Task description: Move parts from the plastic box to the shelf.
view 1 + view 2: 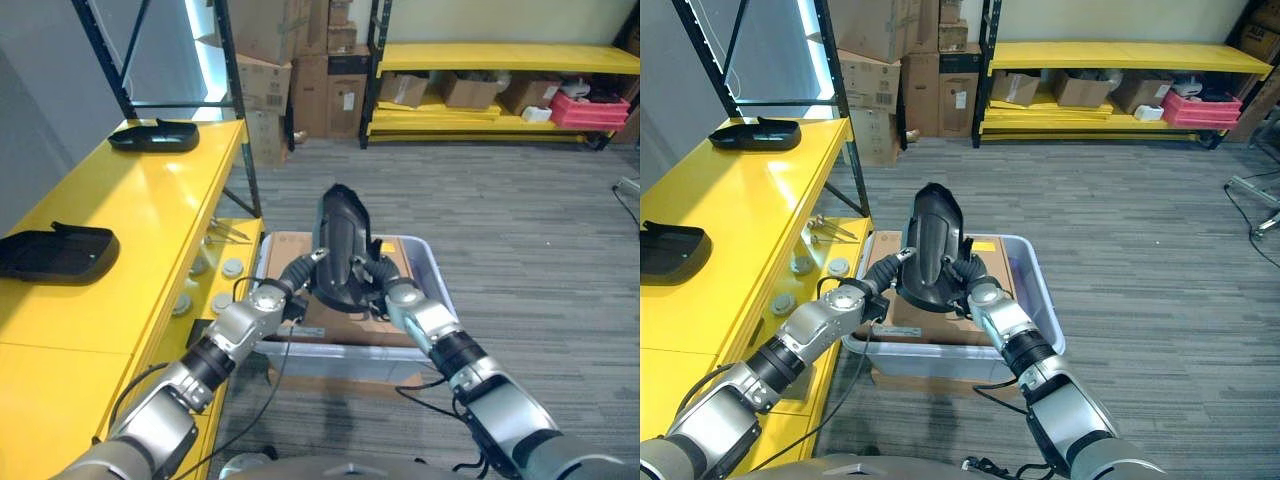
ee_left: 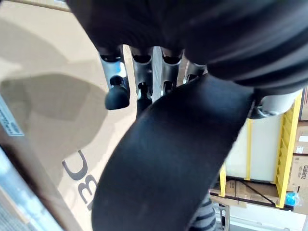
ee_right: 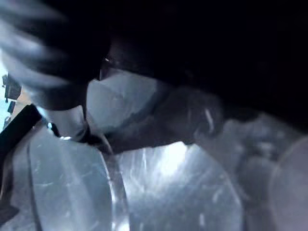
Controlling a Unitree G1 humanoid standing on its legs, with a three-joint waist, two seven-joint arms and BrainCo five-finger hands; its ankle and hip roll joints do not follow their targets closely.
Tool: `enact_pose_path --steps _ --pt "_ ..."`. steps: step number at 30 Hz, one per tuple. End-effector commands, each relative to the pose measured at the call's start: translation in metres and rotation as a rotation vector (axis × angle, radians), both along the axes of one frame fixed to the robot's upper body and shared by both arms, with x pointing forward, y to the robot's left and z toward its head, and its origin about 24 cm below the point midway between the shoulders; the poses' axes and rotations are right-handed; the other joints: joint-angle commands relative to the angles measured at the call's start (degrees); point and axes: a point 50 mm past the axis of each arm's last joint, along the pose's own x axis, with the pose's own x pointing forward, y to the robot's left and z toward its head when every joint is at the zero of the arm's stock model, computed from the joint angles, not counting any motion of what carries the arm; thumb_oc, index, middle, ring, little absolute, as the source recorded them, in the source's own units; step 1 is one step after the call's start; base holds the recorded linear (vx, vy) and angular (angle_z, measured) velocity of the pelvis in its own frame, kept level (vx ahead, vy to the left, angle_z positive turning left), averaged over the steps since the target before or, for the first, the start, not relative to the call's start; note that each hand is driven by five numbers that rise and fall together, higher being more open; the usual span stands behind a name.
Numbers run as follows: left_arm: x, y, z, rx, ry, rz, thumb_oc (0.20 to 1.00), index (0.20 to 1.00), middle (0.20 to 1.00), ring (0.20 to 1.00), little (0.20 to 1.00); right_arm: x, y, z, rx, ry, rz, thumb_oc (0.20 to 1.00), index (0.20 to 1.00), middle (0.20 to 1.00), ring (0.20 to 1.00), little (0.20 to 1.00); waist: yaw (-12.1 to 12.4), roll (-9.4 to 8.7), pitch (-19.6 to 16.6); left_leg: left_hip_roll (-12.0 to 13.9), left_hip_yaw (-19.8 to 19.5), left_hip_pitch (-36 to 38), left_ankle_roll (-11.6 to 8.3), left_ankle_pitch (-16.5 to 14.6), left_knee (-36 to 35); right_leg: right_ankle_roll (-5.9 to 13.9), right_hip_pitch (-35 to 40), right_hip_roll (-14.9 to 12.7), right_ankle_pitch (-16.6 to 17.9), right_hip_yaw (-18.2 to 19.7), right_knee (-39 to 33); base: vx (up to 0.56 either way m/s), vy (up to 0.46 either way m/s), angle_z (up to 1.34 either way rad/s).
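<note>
Over the plastic box (image 1: 425, 262), just before you, both hands hold a black part (image 1: 340, 245) upright: left hand (image 1: 300, 272) and right hand (image 1: 385, 282) each curled on a lower edge. Keep both grips even, swing left toward the yellow shelf (image 1: 150, 220), where two parts (image 1: 55, 250) already lie.

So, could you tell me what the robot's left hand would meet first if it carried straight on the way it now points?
The left hand already touches the curved black plastic part held above the grey plastic box. Going straight on, it would press into that part, with the right hand probably just beyond it.
</note>
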Motion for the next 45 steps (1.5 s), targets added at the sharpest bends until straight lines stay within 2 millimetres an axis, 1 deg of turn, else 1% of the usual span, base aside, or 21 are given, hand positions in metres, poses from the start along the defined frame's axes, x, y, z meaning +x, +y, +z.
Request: enact_pose_path --steps 1,7,8,10,13,16,20,21,24,26,27,28,29,31,34,39,40,42,43,44,45 --pt "0.010 -0.050 0.083 -0.321 -0.278 -0.081 0.200 0.200 0.200 0.200 0.200 0.016 0.030 0.032 0.206 -0.127 0.006 1.000 1.000 1.000 1.000 1.000 3.1 0.19 -2.3 1.5 -1.6 -1.4 -0.97 -3.3 0.8 5.79 0.3 -5.5 -5.2 -3.7 5.9 0.00 0.000 0.00" --pt "0.017 -0.033 0.084 -0.329 -0.311 -0.013 0.200 0.200 0.200 0.200 0.200 0.014 0.023 0.034 0.379 -0.186 -0.085 1.000 1.000 1.000 1.000 1.000 3.1 0.53 -2.3 1.4 -1.3 -1.6 -0.89 -3.2 0.9 5.75 0.2 -5.6 -5.1 -3.7 5.7 0.00 0.005 0.00" --pt "0.018 -0.030 0.082 -0.317 -0.332 0.022 0.200 0.200 0.200 0.200 0.200 0.012 0.035 0.037 0.435 -0.217 -0.093 1.000 1.000 1.000 1.000 1.000 2.6 0.59 -2.3 1.3 -0.8 -1.6 -0.78 -3.5 1.2 5.62 0.0 -5.6 -5.3 -3.6 6.1 -0.02 0.030 -0.02" --pt "0.020 -0.026 0.081 -0.311 -0.351 0.057 0.200 0.200 0.200 0.200 0.200 0.008 0.039 0.045 0.483 -0.270 -0.107 1.000 1.000 1.000 1.000 1.000 2.1 0.65 -2.3 1.2 -0.4 -1.7 -0.73 -3.5 1.1 5.72 -0.2 -5.7 -5.3 -3.2 6.1 -0.02 0.027 -0.09" --pt "0.023 -0.007 0.081 -0.302 -0.395 0.133 0.200 0.200 0.200 0.200 0.200 0.005 0.027 0.052 0.543 -0.300 -0.129 1.000 1.000 1.000 1.000 1.000 1.5 0.51 -2.5 1.0 -0.3 -1.8 -0.55 -3.3 0.9 5.71 -0.6 -5.4 -5.4 -2.7 6.0 -0.02 0.007 -0.12" --pt "0.025 0.004 0.084 -0.291 -0.455 0.186 0.200 0.200 0.200 0.200 0.200 -0.001 0.029 0.052 0.523 -0.295 -0.138 1.000 1.000 1.000 1.000 1.000 1.0 0.54 -2.6 0.6 -0.5 -1.9 -0.29 -3.5 0.8 5.72 -0.8 -5.2 -5.7 -2.0 6.2 0.00 0.006 -0.05" --pt "0.024 0.023 0.093 -0.294 -0.540 0.259 0.200 0.200 0.200 0.200 0.200 -0.022 0.029 0.025 0.485 -0.119 -0.145 1.000 1.000 1.000 1.000 1.000 0.4 0.70 -2.6 -0.4 -1.6 -2.3 0.51 -3.5 0.8 5.57 -2.0 -4.6 -6.8 -0.6 8.2 0.01 -0.020 -0.16" --pt "0.022 0.031 0.095 -0.289 -0.567 0.272 0.200 0.200 0.200 0.200 0.200 -0.035 0.025 0.005 0.486 -0.032 -0.164 1.000 1.000 1.000 1.000 1.000 0.2 0.75 -2.5 -0.7 -2.0 -2.5 0.99 -3.4 0.7 5.46 -2.7 -4.3 -7.1 -0.3 9.7 -0.01 -0.079 -0.11" --pt "0.018 0.040 0.096 -0.286 -0.597 0.287 0.200 0.200 0.200 0.200 0.200 -0.057 0.016 -0.025 0.473 0.082 -0.203 1.000 1.000 1.000 1.000 1.000 -0.3 0.80 -2.1 -0.8 -2.4 -2.7 1.63 -3.1 0.6 5.44 -3.7 -4.1 -7.4 0.3 12.6 -0.03 -0.093 -0.09" --pt "0.013 0.051 0.094 -0.278 -0.621 0.293 0.200 0.200 0.200 0.200 0.200 -0.082 0.009 -0.054 0.505 0.188 -0.238 1.000 1.000 1.000 1.000 1.000 -1.1 0.90 -1.7 -0.5 -2.7 -2.7 2.00 -2.8 0.3 5.15 -4.5 -3.5 -8.0 1.0 14.6 -0.08 -0.222 0.03" --pt "0.010 0.064 0.090 -0.285 -0.630 0.317 0.200 0.200 0.200 0.200 0.200 -0.103 0.006 -0.079 0.492 0.295 -0.219 1.000 1.000 1.000 1.000 1.000 -1.6 1.09 -1.5 0.5 -3.4 -3.3 1.35 -2.0 0.2 4.00 -4.5 -1.9 -9.2 0.9 14.1 -0.11 -0.332 0.20" --pt "0.009 0.069 0.088 -0.284 -0.634 0.333 0.200 0.200 0.200 0.200 0.200 -0.109 0.007 -0.087 0.483 0.329 -0.206 1.000 1.000 1.000 1.000 1.000 -1.5 1.13 -1.4 0.9 -3.8 -3.5 0.80 -1.6 0.3 3.59 -4.2 -1.5 -9.3 0.7 13.3 -0.09 -0.313 0.37" --pt "0.009 0.072 0.087 -0.282 -0.638 0.343 0.200 0.200 0.200 0.200 0.200 -0.112 0.007 -0.091 0.488 0.345 -0.202 1.000 1.000 1.000 1.000 1.000 -1.4 1.15 -1.4 1.2 -4.0 -3.6 0.50 -1.4 0.3 3.41 -4.0 -1.3 -9.3 0.6 12.8 -0.05 -0.236 0.52" --pt "0.007 0.084 0.083 -0.292 -0.649 0.387 0.200 0.200 0.200 0.200 0.200 -0.120 0.003 -0.105 0.484 0.384 -0.157 1.000 1.000 1.000 1.000 1.000 -0.7 1.26 -1.1 3.0 -4.4 -4.1 -1.42 -0.1 0.2 3.06 -3.4 -0.5 -8.7 -0.1 10.4 -0.08 -0.280 0.51" --pt "0.005 0.103 0.077 -0.338 -0.642 0.433 0.200 0.200 0.200 0.200 0.200 -0.124 -0.014 -0.116 0.427 0.394 -0.120 1.000 1.000 1.000 1.000 1.000 0.3 1.10 -0.1 6.0 -4.9 -7.0 -4.32 2.3 1.3 2.26 -2.5 0.7 -7.2 -1.0 7.0 -0.09 -0.266 0.23" --pt "0.004 0.120 0.076 -0.405 -0.658 0.443 0.200 0.200 0.200 0.200 0.200 -0.129 -0.039 -0.124 0.388 0.416 -0.120 1.000 1.000 1.000 1.000 1.000 1.4 1.61 1.1 8.9 -3.6 -10.3 -6.07 6.4 1.5 1.65 -1.6 1.5 -6.7 -4.5 5.0 -0.10 -0.205 0.28" --pt "0.003 0.123 0.077 -0.412 -0.664 0.445 0.200 0.200 0.200 0.200 0.200 -0.132 -0.043 -0.127 0.371 0.430 -0.117 1.000 1.000 1.000 1.000 1.000 1.5 1.68 1.2 9.2 -3.1 -10.8 -6.27 7.2 1.3 1.55 -1.5 1.7 -6.7 -5.3 4.7 -0.05 -0.125 0.35" --pt "0.002 0.129 0.082 -0.427 -0.687 0.431 0.200 0.200 0.200 0.200 0.200 -0.145 -0.054 -0.135 0.342 0.456 -0.137 1.000 1.000 1.000 1.000 1.000 0.6 1.82 1.3 10.7 2.1 -11.9 -6.75 9.4 0.8 1.59 -1.1 1.9 -6.2 -8.4 3.6 -0.06 -0.151 0.55" --pt "0.002 0.130 0.083 -0.430 -0.690 0.426 0.200 0.200 0.200 0.200 0.200 -0.147 -0.055 -0.136 0.341 0.463 -0.140 1.000 1.000 1.000 1.000 1.000 0.6 1.87 1.2 10.9 2.6 -12.3 -6.87 9.9 0.8 1.59 -1.0 1.9 -6.0 -8.8 3.4 -0.07 -0.164 0.65" --pt "0.001 0.135 0.090 -0.443 -0.722 0.419 0.200 0.200 0.200 0.200 0.200 -0.158 -0.064 -0.143 0.316 0.484 -0.155 1.000 1.000 1.000 1.000 1.000 0.3 1.97 1.2 11.7 5.1 -13.8 -7.39 12.0 0.8 1.65 -0.9 2.0 -5.3 -10.8 2.8 -0.04 -0.093 0.77" --pt "0.000 0.136 0.091 -0.445 -0.723 0.416 0.200 0.200 0.200 0.200 0.200 -0.160 -0.064 -0.144 0.312 0.492 -0.151 1.000 1.000 1.000 1.000 1.000 0.3 1.95 1.2 11.8 5.3 -13.9 -7.42 12.1 0.9 1.63 -0.9 2.0 -5.3 -11.1 2.7 -0.12 -0.150 1.26"
